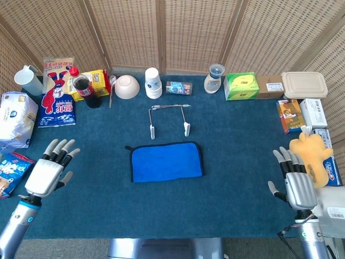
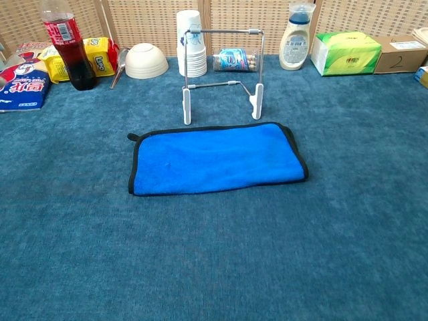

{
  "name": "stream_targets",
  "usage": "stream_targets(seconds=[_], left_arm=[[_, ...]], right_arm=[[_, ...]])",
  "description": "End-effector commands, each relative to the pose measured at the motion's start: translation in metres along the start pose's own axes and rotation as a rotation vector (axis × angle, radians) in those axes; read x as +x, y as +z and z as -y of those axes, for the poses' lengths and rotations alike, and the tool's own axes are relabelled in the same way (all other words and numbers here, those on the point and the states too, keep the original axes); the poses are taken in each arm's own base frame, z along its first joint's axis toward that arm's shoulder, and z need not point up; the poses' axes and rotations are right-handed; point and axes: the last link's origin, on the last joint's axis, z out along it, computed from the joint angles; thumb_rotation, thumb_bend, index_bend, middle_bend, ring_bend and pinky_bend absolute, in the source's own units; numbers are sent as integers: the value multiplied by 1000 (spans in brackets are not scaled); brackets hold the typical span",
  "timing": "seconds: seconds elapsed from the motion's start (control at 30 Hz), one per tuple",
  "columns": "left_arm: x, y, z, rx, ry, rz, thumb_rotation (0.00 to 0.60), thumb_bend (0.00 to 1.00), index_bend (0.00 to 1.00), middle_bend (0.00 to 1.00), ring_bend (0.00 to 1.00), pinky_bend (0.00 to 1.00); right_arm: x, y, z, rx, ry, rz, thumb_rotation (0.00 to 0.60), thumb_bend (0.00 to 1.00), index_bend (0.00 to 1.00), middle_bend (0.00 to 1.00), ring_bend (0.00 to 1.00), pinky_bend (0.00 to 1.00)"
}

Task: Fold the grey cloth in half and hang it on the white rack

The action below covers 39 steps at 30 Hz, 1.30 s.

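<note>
A blue cloth with a black hem (image 1: 166,161) (image 2: 215,158) lies flat on the dark blue table, just in front of the white-footed wire rack (image 1: 169,119) (image 2: 222,75). The rack stands upright with nothing on it. My left hand (image 1: 47,172) hovers at the table's left side, fingers spread, holding nothing. Over at the right edge, my right hand (image 1: 295,181) is likewise spread and holds nothing. Both hands are far from the cloth and appear only in the head view.
Along the back stand a cola bottle (image 2: 67,43), snack bags (image 1: 58,91), a bowl (image 2: 146,60), stacked paper cups (image 2: 190,43), a white bottle (image 2: 297,28) and a green tissue box (image 2: 346,52). Boxes and a yellow toy (image 1: 310,159) line the right edge.
</note>
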Motion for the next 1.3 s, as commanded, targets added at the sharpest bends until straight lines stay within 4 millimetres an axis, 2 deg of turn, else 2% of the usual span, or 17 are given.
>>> stream_targets(seconds=[0.03, 0.37, 0.6, 0.83, 1.3], left_arm=[[-5, 22, -9, -106, 50, 28, 600, 0, 168, 51, 0, 0], [-19, 66, -33, -282, 96, 45, 600, 0, 145, 22, 0, 0], [-34, 94, -61, -393, 131, 38, 600, 0, 116, 5, 0, 0], [-45, 109, -75, -442, 131, 40, 600, 0, 92, 0, 0, 0], [-65, 126, -86, -448, 128, 72, 600, 0, 85, 0, 0, 0]], right_arm=[[1, -1, 0, -2, 6, -2, 600, 312, 77, 56, 0, 0], [6, -9, -3, -26, 23, -13, 600, 312, 77, 55, 0, 0], [11, -13, -6, -45, 27, -17, 600, 313, 75, 55, 0, 0], [13, -18, -8, -63, 34, -17, 600, 312, 72, 55, 0, 0], [17, -24, -13, -88, 49, -17, 600, 312, 70, 55, 0, 0]])
